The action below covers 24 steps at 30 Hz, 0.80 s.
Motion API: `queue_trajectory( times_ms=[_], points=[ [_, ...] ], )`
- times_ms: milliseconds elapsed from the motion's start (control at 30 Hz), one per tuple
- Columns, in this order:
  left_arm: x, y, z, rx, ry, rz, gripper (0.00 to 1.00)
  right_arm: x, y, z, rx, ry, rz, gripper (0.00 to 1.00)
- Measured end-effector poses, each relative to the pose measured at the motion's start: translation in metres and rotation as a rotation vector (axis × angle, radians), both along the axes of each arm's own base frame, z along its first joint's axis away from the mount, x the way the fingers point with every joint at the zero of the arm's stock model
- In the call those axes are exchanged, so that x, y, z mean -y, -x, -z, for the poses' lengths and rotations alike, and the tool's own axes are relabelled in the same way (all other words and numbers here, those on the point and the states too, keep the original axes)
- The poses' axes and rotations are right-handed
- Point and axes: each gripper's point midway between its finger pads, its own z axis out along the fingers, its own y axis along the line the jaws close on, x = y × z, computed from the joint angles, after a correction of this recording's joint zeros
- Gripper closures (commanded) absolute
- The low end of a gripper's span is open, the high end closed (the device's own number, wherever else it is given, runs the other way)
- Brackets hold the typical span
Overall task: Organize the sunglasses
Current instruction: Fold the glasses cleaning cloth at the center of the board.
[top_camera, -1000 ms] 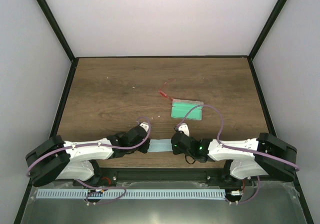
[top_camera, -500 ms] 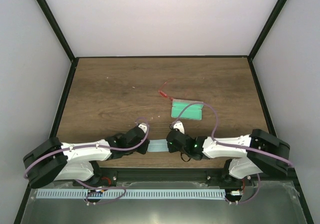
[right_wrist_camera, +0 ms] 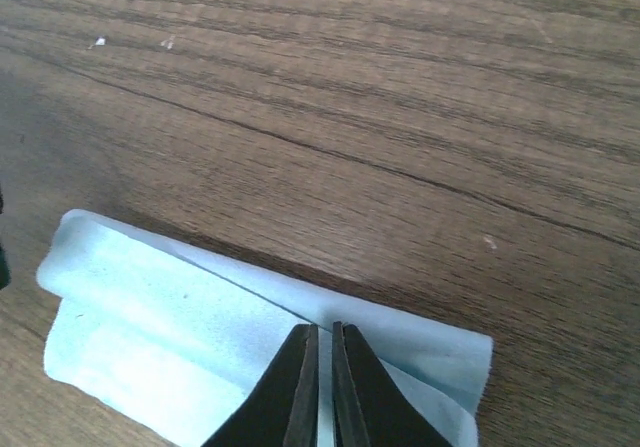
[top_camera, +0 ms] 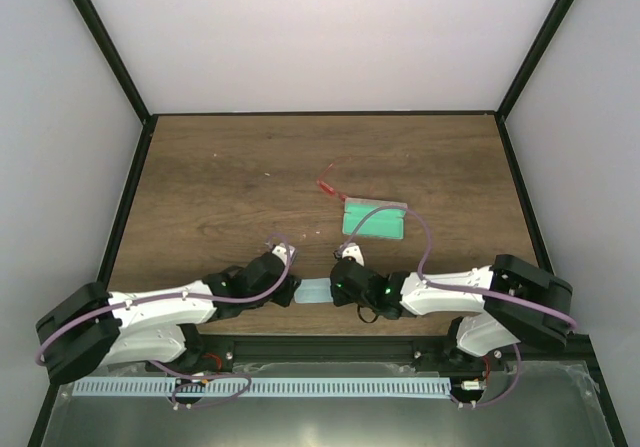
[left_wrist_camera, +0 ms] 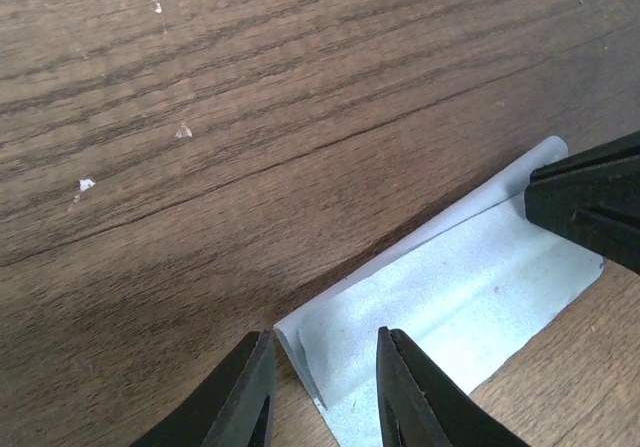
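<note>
Our left gripper (left_wrist_camera: 325,392) has just parted off the pale blue folded cloth (left_wrist_camera: 455,302); our right gripper (right_wrist_camera: 322,372) now pinches it, likely taking over.

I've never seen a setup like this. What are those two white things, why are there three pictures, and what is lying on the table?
Those are two robot arms bolted at the table's near edge, each ending in a two-fingered pincer. The wide picture looks down from above. The two close-ups come from a small camera on each wrist. On the wooden table lie thin red sunglasses, an open grey case with green lining, and a pale blue cloth, partly folded over. The right pincer is pinched shut on one end of the cloth. The left pincer stands open around the opposite end, not gripping it.
</note>
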Motion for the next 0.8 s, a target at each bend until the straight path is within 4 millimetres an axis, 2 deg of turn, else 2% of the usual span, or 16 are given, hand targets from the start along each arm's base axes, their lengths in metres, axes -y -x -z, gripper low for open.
queue_trajectory(
  times_ms=[267, 800],
  points=[
    [0.001, -0.004, 0.004, -0.004, -0.026, -0.013, 0.69, -0.009, 0.008, -0.001, -0.011, -0.032, -0.031, 0.96],
    [-0.001, -0.007, 0.007, 0.003, -0.048, -0.029, 0.68, -0.014, 0.031, 0.004, -0.035, -0.04, -0.066, 0.96]
  ],
)
